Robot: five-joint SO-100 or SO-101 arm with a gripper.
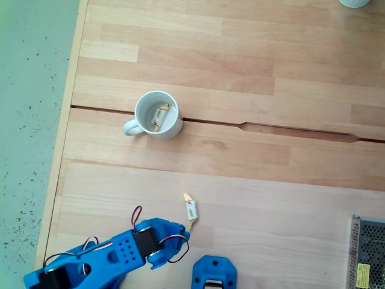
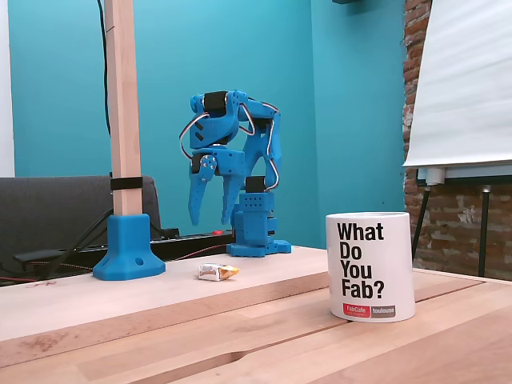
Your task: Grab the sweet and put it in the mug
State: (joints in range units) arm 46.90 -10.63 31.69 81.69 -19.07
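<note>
A white mug (image 1: 173,127) stands on the wooden table, its handle to the left in a fixed view from above, and one white-wrapped sweet (image 1: 161,115) lies inside it. In a fixed view from the side the mug (image 2: 370,264) carries black lettering. Another sweet (image 1: 190,209) with yellow-orange ends lies on the table near the front, and the side view shows this sweet (image 2: 218,272) below the arm. My blue gripper (image 1: 176,232) hangs just left of that sweet. The gripper (image 2: 210,214) is well above the table, fingers pointing down, open and holding nothing.
A blue holder (image 2: 128,248) with a wooden post (image 2: 122,96) stands beside the arm; from above this holder (image 1: 213,274) is right of the gripper. A metal mesh box (image 1: 367,253) sits at the bottom right. A groove (image 1: 289,129) crosses the table.
</note>
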